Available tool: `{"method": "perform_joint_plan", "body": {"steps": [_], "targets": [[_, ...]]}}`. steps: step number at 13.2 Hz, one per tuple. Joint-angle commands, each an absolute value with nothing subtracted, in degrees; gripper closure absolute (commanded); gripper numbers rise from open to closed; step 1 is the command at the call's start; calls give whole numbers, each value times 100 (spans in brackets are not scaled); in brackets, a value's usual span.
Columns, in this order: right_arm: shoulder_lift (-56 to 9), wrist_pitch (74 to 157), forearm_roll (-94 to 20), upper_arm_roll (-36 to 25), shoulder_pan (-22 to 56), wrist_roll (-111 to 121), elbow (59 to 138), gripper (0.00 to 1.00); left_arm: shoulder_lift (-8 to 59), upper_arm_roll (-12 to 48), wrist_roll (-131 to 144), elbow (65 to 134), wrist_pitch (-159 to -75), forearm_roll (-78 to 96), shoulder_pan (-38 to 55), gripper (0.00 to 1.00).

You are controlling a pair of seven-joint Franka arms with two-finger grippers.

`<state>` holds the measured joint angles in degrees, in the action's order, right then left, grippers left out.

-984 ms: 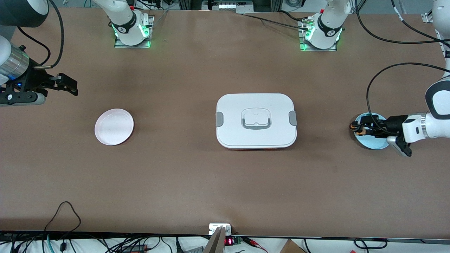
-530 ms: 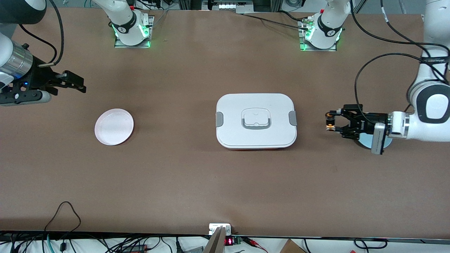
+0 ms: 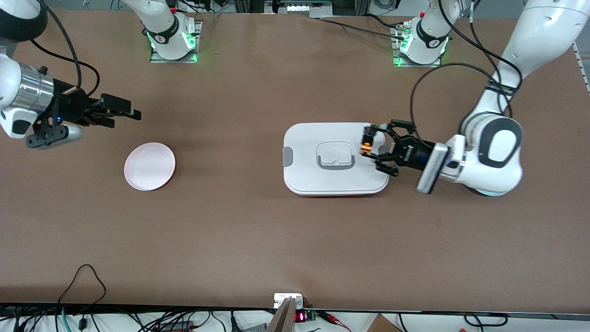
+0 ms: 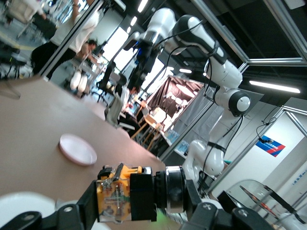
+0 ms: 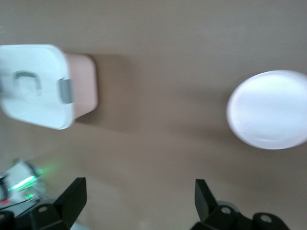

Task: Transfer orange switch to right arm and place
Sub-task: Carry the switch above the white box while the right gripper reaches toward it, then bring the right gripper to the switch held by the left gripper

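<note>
The brown table (image 3: 258, 240) is filling the front view, and the largest thing on it, a white lidded box (image 3: 322, 184), is sitting near the middle of the worktop, a little toward the left arm's end. The left arm (image 3: 495, 157) is reaching in from its end of the table, raised and level, probably so that its load is offered sideways toward its partner. Its left gripper (image 3: 374, 148) is hanging over the box's lid at the edge nearest that arm, fingers clamped on the orange switch (image 3: 366, 142); the left wrist view shows the orange switch (image 4: 129, 199) lying crosswise between the pads, tan-orange block end at one side and dark barrel sticking out, which looks meant to leave a free part for a second grasp. The right arm (image 3: 27, 99) is coming in at the opposite short edge, its right gripper (image 3: 124, 112) pointing toward the middle, with slim fingers spread apart and nothing between them, seemingly readied for the handover. A pink plate (image 3: 150, 166) is lying empty toward the right arm's end of the table, a likely drop spot; that is a guess.
</note>
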<state>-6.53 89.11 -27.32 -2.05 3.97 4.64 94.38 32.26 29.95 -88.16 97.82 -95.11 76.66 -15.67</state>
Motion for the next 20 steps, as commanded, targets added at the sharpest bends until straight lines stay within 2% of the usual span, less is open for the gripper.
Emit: {"method": "perform_joint_plan", "body": {"steps": [1, 3, 7, 11, 15, 20], "targets": [[-835, 8570, -3513, -202, 351, 562, 9352, 0, 3226, 3181, -10129, 9782, -10288, 8644, -1023, 68], [-966, 8534, -4013, -176, 378, 841, 9378, 0, 3226, 3182, -10475, 9765, -10887, 9365, -521, 68], [-1405, 8157, -5849, -167, 352, 1038, 9422, 0, 3059, 3190, -10643, 9765, -11600, 9853, -62, 68], [-1398, 8270, -7239, -167, 387, 870, 10334, 0, 3050, 3243, -10661, 9765, -11619, 10055, 0, 68], [-1389, 8691, -8417, -141, 579, 853, 10880, 0, 3067, 3243, -10661, 9800, -11610, 10055, 9, 68], [-1371, 9255, -8675, -141, 1045, 105, 10978, 0, 3067, 3243, -10644, 9800, -11610, 10055, 26, 68]]}}
